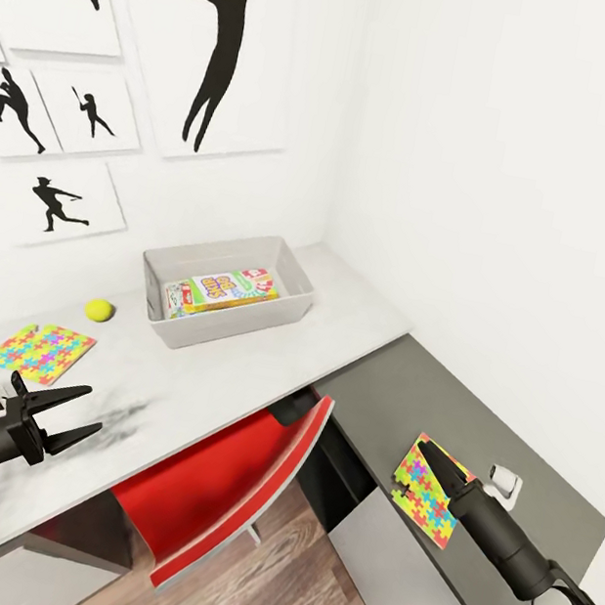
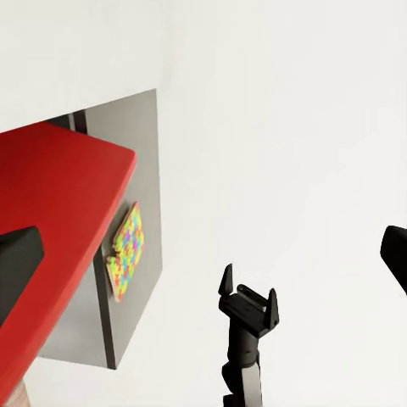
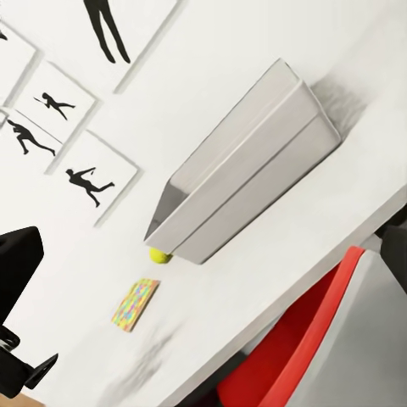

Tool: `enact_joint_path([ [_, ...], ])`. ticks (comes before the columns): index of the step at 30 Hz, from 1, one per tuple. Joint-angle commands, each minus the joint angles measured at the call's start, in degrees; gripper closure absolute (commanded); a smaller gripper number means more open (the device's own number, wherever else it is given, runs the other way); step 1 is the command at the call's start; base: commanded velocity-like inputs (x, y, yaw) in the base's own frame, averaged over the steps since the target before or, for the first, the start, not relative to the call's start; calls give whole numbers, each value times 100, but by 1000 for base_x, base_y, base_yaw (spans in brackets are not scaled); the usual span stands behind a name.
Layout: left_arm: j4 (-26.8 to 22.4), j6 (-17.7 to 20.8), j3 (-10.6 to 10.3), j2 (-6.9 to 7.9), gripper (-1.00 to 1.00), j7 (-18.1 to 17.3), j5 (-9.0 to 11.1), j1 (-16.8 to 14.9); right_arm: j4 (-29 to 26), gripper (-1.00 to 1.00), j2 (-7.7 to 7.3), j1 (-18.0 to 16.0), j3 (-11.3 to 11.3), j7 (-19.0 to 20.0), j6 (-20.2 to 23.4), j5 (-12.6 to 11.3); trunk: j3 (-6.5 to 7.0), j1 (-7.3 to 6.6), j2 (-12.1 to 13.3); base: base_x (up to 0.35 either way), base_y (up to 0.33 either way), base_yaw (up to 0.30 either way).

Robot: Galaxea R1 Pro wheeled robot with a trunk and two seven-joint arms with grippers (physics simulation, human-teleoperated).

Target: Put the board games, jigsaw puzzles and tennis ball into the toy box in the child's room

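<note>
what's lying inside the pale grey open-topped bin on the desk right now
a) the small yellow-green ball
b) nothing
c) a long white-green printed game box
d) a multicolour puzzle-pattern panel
c: in the head view a long white-green printed game box lies inside the pale grey open-topped bin, while the small yellow-green ball and both multicolour puzzle-pattern panels lie out on the desk.

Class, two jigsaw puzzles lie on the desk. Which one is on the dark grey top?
The jigsaw puzzle beside the right tool. The other puzzle lies on the pale speckled top near the tennis ball.
</note>
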Motion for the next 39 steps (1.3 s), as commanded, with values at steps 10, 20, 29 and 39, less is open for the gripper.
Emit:
enact_joint_path([
  [10,4,17,7,3,-100,-47,-50,-4,-1,-100,0,-4,-3,20,41,-35,72,3,-9,0,0,21],
  [20,7,17,9,3,-100,-52,-192,-4,-1,-100,0,-4,-3,38,41,-35,163,3,-9,0,0,84],
  [29,12,17,142,2,-100,-56,-309,-4,-1,-100,0,-4,1,39,35,-35,246,3,-9,0,0,99],
  [39,12,18,164,3,-100,-56,-317,-4,7,-100,0,-4,-3,39,40,-35,338,3,-9,0,0,100],
])
